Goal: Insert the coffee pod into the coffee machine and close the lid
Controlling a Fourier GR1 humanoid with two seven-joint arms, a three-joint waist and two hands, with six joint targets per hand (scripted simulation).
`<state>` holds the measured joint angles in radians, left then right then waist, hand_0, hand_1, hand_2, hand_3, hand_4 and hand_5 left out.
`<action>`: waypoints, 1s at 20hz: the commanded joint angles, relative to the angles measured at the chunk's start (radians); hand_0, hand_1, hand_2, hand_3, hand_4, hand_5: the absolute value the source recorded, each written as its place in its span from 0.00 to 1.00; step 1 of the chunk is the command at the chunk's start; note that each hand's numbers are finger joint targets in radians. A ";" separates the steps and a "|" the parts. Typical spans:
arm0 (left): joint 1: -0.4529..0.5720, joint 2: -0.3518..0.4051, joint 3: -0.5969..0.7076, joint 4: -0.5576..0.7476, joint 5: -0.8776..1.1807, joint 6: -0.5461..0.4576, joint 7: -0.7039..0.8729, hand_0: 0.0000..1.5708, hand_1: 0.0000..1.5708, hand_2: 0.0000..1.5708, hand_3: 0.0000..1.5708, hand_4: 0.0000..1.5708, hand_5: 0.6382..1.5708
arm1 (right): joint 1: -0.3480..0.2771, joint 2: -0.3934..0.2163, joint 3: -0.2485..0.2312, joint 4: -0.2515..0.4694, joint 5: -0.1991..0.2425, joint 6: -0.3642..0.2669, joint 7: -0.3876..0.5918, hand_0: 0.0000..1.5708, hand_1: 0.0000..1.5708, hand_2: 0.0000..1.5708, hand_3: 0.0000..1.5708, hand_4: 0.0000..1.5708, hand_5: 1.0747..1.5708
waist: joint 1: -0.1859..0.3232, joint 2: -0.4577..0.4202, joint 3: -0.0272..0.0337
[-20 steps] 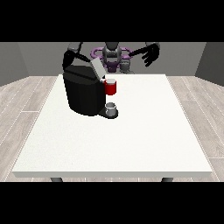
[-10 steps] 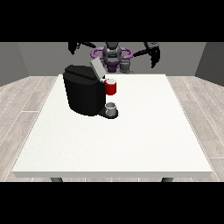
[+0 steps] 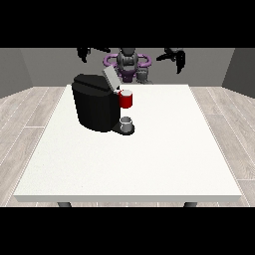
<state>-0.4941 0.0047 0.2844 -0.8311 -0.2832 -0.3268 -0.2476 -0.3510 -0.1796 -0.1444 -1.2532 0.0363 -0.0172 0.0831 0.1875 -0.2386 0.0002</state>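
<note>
Light is even and bright across the white tabletop (image 3: pixel 149 159), with no glare or hot spots. The black coffee machine (image 3: pixel 97 107) casts no visible shadow on the tabletop near its base, toward the far left corner. The grey walls behind look dimmer than the tabletop. The tabletop's edges run straight, with no bending toward the corners.

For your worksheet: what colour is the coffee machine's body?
Black; the boxy coffee machine shows in the front view.

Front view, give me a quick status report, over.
Both black hands raised behind the table, hand at view's left, hand at view's right. Black coffee machine lid up. Grey thing at its base.
</note>
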 commanded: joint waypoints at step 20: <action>0.219 0.023 -0.147 -0.507 0.154 0.040 0.118 0.00 0.00 0.00 0.00 0.23 1.00 | -0.262 0.023 -0.015 0.238 -0.065 0.015 -0.048 0.00 0.00 0.00 0.00 0.00 1.00 | 0.006 0.239 -0.0001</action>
<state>-0.3071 0.0282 0.1525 -1.2697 -0.1406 -0.2958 -0.1308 -0.5719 -0.1649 -0.1721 -1.0461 -0.0403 0.0030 0.0740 0.1979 -0.0418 0.0002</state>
